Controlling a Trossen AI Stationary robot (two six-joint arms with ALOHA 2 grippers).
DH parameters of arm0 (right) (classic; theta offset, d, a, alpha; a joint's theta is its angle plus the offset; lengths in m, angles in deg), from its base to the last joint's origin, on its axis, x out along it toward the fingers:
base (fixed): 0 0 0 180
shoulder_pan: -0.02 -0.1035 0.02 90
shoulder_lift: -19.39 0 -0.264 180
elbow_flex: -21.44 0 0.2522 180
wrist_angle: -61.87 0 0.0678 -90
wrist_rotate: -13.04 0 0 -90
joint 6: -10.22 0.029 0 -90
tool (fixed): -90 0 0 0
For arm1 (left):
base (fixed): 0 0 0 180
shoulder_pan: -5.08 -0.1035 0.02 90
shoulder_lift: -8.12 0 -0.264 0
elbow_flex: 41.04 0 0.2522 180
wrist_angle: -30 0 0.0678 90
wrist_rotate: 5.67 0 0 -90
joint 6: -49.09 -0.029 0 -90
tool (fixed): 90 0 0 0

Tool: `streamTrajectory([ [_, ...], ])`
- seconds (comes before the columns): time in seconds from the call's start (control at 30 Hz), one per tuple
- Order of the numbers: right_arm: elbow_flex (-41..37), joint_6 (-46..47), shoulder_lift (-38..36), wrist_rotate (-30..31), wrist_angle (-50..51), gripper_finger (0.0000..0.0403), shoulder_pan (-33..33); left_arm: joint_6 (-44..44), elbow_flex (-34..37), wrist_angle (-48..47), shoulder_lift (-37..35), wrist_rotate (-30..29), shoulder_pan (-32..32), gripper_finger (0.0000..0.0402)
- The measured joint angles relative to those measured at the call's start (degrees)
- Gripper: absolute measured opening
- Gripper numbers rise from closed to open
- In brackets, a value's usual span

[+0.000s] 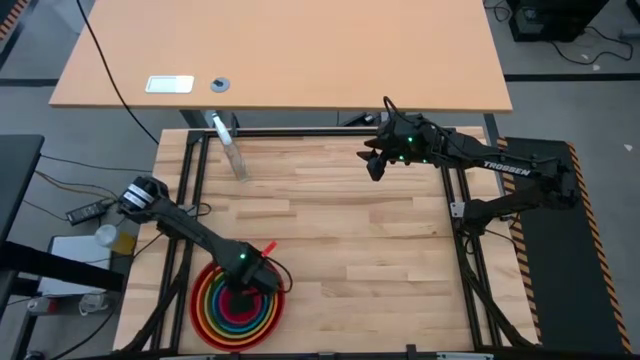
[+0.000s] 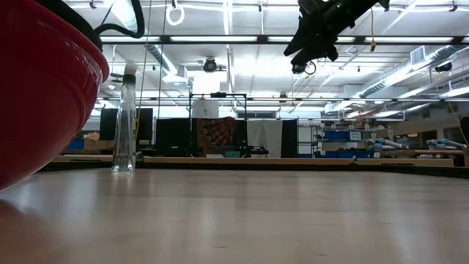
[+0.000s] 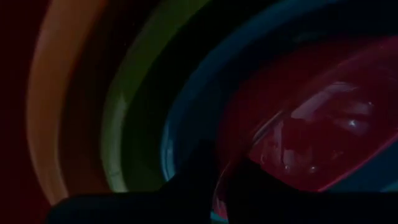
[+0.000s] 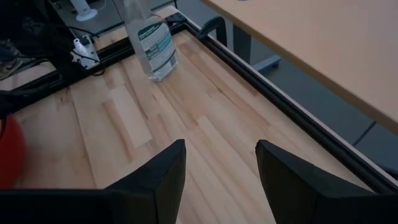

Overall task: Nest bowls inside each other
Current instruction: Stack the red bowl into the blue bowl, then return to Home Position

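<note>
A stack of nested bowls (image 1: pixel 215 310) stands at the table's near left: a red outer bowl (image 2: pixel 44 95), then orange (image 3: pixel 46 106), green (image 3: pixel 118 124) and blue (image 3: pixel 180 118) rings. Innermost is a pink bowl (image 3: pixel 323 137). My left gripper (image 1: pixel 243 295) reaches steeply down into the middle of the stack and is shut at the pink bowl. My right gripper (image 1: pixel 375 165) hangs open and high above the table's far right part, with nothing between its fingers (image 4: pixel 161 180). My left gripper (image 3: pixel 217 180) has the pink bowl's rim (image 3: pixel 233 167) between its two dark fingers, coming from above and pointing steeply down. The bowl lies inside the blue bowl. Whether it rests there or hangs just above cannot be told.
A clear spray bottle (image 1: pixel 232 150) stands upright near the far left edge of the wooden table (image 1: pixel 380 260). A black frame (image 1: pixel 190 200) runs round the table. Beyond the far edge stands a desk (image 1: pixel 300 50).
</note>
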Motion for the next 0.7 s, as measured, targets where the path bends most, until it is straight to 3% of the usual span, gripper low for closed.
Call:
streamTrajectory([
  [0.1,0.00,-0.27,0.00,-0.09,-0.06,0.0203,0.00,1.14,0.00,0.28,0.17,-0.31,-0.02,0.0046],
  [0.43,0.00,-0.43,0.00,-1.82,-0.11,0.0203,0.23,3.40,0.00,0.12,-0.27,1.98,-0.02,0.0210],
  [0.57,0.00,-0.40,0.00,-4.88,-0.13,0.0203,0.80,4.51,0.00,-0.45,-3.34,1.12,-0.02,0.0238],
  [0.7,0.00,-0.04,0.00,-8.09,-0.49,0.0203,1.63,4.88,-0.02,-0.83,-8.83,-4.07,-0.02,0.0240],
])
